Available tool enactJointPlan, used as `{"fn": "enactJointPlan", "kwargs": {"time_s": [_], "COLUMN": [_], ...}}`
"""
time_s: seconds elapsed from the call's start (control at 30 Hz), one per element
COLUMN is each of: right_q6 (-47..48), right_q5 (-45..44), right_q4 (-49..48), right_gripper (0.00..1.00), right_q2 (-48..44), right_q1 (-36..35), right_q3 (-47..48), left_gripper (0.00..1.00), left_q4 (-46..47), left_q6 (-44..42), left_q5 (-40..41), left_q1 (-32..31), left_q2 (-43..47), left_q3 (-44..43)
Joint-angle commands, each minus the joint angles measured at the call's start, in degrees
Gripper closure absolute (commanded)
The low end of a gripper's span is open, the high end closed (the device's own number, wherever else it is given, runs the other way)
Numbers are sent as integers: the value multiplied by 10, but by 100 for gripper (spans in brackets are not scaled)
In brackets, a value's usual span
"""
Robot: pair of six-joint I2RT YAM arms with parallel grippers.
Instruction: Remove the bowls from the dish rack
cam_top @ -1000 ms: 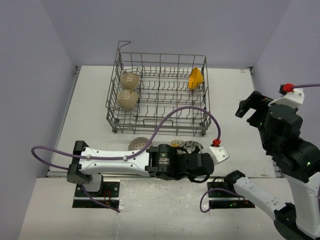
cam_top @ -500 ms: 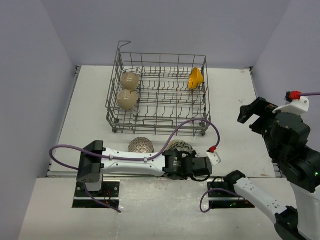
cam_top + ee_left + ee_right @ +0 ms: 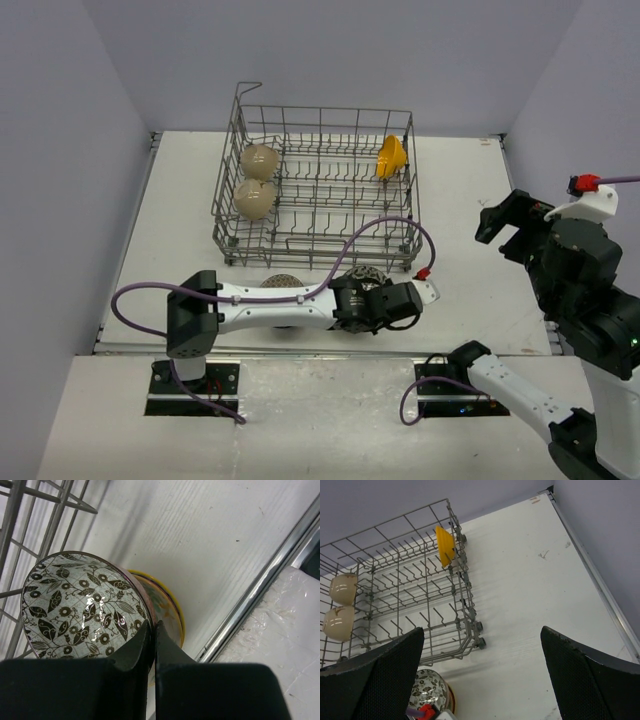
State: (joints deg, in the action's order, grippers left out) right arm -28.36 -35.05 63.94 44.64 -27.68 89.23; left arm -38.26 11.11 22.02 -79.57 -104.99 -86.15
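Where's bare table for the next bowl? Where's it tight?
Free: table right of the dish rack, out to the edge; narrower strip left of it. Crowded: rack's front, with a set-down bowl and the left hand pinching a floral bowl.

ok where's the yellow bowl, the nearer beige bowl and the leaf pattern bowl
yellow bowl (image 3: 391, 156): top view, middle of its side
nearer beige bowl (image 3: 255, 200): top view, its rounded outside
leaf pattern bowl (image 3: 75, 605): left wrist view, its patterned face
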Motion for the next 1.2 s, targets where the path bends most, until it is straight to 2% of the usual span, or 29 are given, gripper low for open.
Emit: {"fn": "enactJointPlan", "kwargs": {"time_s": [0.0,0.13,0.5,0.53,0.57,0.6,0.67,0.73,0.87,1.03,1.13,1.17], "right_q6": [25,24,27,28,28,28,27,26,31,35,38,43], "right_q5": [-17,-15,14,16,16,18,24,31,38,55,80,99], "right_q4": [0,1,-17,-19,-21,-23,-25,-32,-43,-58,-62,-61], "right_gripper": [1,1,1,1,1,1,1,1,1,1,1,1], "right_q2": [9,9,18,19,20,22,26,29,37,55,89,114], "right_q1": [1,2,2,1,2,2,3,2,2,2,4,11], "right_q3": [29,27,11,12,11,11,9,6,4,-8,-4,1], "left_gripper": [100,100,100,96,74,62,53,47,45,42,31,20], "left_q4": [22,-8,-15,-17,-20,-26,-37,-51,-63,-121,-148,-152], "left_q6": [-20,-11,9,14,15,16,18,22,25,37,50,53], "left_q5": [-10,-7,4,7,10,21,28,28,22,22,5,0], "left_q1": [-4,-8,-11,-12,-12,-13,-18,-20,-28,-30,-30,-30], "left_q2": [6,2,7,8,10,11,12,15,22,16,28,36], "left_q3": [8,12,31,30,30,27,20,5,-14,-52,-79,-99]}}
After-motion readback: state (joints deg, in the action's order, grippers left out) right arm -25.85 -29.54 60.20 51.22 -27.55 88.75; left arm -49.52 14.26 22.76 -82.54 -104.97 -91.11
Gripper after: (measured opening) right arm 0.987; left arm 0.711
